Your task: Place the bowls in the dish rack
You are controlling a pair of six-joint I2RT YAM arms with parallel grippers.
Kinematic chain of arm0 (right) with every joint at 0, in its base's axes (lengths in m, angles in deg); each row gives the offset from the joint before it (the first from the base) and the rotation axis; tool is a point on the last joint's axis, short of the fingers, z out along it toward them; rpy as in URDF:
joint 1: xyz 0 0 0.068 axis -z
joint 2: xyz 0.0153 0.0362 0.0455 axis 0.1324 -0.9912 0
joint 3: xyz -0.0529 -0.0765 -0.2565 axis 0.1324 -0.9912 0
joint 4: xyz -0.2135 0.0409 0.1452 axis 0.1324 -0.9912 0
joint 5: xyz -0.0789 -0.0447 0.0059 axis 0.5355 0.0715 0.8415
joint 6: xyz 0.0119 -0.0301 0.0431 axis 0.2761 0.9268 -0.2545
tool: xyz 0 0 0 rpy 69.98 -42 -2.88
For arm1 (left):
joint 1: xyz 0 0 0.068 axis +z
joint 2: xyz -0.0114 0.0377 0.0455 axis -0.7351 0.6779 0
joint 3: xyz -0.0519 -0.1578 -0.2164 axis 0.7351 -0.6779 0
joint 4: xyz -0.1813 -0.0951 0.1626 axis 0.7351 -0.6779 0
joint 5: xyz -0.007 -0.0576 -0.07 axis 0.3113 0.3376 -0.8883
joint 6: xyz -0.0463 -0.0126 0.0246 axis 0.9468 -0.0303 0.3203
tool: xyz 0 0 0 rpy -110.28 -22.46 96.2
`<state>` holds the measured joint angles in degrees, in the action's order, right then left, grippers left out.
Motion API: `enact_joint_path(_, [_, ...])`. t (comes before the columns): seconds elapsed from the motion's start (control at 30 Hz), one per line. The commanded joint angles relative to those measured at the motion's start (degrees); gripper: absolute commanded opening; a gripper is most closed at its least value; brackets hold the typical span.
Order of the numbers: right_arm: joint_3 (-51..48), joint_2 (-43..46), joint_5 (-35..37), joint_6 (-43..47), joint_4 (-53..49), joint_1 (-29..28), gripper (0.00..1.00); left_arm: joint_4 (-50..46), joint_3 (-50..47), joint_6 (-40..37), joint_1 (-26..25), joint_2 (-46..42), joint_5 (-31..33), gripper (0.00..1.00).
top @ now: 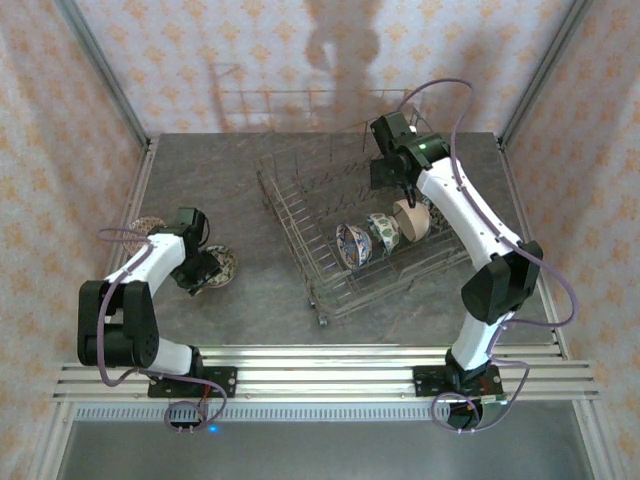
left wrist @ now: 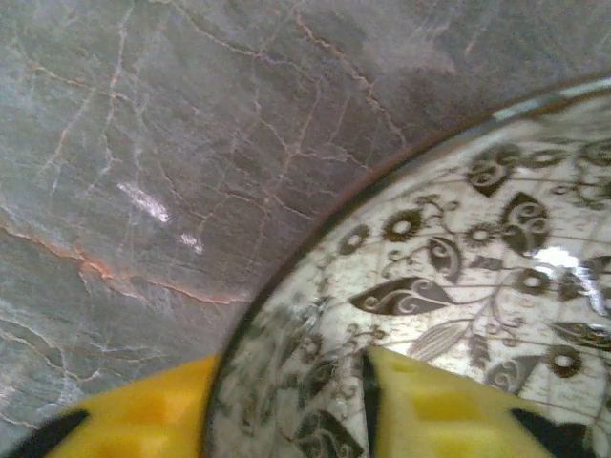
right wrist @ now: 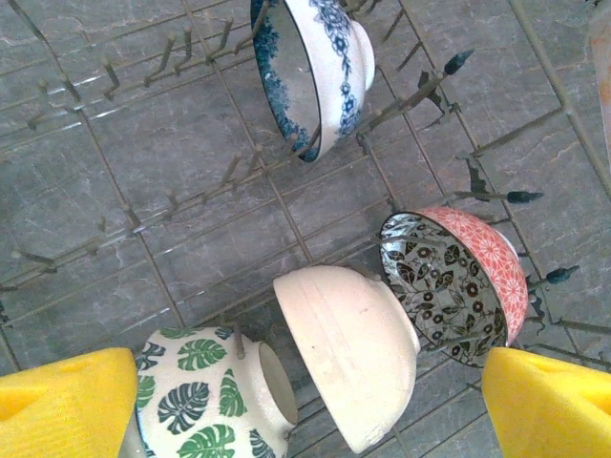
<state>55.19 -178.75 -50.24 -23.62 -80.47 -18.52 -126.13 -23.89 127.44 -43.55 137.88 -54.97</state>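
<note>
1. The left hand (left wrist: 286,372) straddles the rim of a dark floral bowl (left wrist: 458,277), with 1 yellow finger outside the rim and the other inside. The gap is narrow, but I cannot tell whether the fingers pinch the wall.
2. In the top view this bowl sits on the grey tabletop (top: 250,190), at 9 o'clock from the dish rack (top: 296,228) and well apart from it. A second patterned bowl (top: 148,226) lies at its 10 o'clock, near the left edge.
3. The right hand (right wrist: 305,382) hovers over the rack with its fingers wide, holding nothing.
4. 4 bowls stand among the tines. In the right wrist view the blue-and-white bowl (right wrist: 315,67) is at 12 o'clock, the pinkish-red bowl (right wrist: 477,267) at 4 o'clock, the cream bowl (right wrist: 348,343) at 6 o'clock and the green leaf bowl (right wrist: 215,401) at 7 o'clock.
</note>
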Motion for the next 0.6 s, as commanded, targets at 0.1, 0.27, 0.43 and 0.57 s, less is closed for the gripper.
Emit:
enact_joint_path(0.1, [5.1,-2.5,-0.6,-1.7,-3.9,-0.6,0.92,2.9,-0.5,-2.5,0.7,-0.2,-2.8,0.12])
enact_joint_path(0.27, [9.0,-4.5,-2.7,-2.1,-5.9,-0.9,0.91,3.3,1.0,-2.8,0.8,-1.7,-5.4,0.0])
enact_joint_path(0.43, [13.4,-6.3,-4.9,-2.1,-7.5,-1.5,0.91,2.8,4.1,-2.5,0.7,-7.0,-6.0,0.0])
enact_joint_path(0.57, [17.5,-7.3,-9.3,-2.5,-7.7,-1.7,0.9,2.4,8.8,-3.4,0.7,-11.5,-6.5,0.0])
